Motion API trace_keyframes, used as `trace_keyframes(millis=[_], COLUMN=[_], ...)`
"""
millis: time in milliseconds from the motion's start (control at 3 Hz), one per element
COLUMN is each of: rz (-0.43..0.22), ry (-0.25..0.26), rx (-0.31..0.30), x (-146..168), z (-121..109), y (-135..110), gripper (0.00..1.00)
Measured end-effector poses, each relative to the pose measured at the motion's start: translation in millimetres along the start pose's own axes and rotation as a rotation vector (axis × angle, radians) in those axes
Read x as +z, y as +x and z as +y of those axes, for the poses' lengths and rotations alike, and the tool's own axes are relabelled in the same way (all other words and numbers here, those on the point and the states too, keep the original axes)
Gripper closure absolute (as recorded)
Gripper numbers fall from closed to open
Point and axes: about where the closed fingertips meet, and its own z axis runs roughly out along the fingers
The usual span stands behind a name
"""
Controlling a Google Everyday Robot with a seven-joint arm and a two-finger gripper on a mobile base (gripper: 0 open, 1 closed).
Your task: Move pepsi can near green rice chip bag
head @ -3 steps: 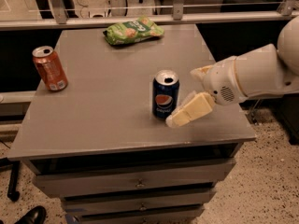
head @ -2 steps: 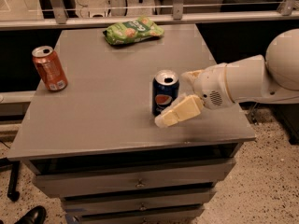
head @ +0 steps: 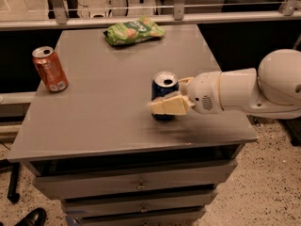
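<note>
Moved since a second ago: the gripper (head: 168,98), formerly just right of the pepsi can (head: 164,89), now reaches round it; the can has not shifted. Pepsi can: upright, on the counter (head: 103,112), right of centre and towards the front edge. Fingers (head: 170,107): spread to about the can's width, with the near one across the lower front of the can and the far one behind its right shoulder. They straddle the can but are not seen to be closed on it, and whether either pad touches cannot be told. Arm (head: 244,88): white, entering from the right, level with the can. Chip bag (head: 134,30): lying flat at the back edge, well apart from the can and up-left of it. Orange can (head: 49,68): upright at the left edge, not concerned. Status: reach judged complete, grasp pending, carry not yet begun. Next move likely calls for closing squarely on the can, since a skewed squeeze could tip it, then taking it towards the back beside the bag.
</note>
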Motion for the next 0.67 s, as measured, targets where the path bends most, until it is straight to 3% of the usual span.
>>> trace_keyframes(millis=[333,667], rz=[-0.038,-0.073], ry=[0.009,0.044], rx=[0.015,-0.012], x=[1,-4], z=[-5,-22], y=[-3,-15], gripper=[0.64,0.86])
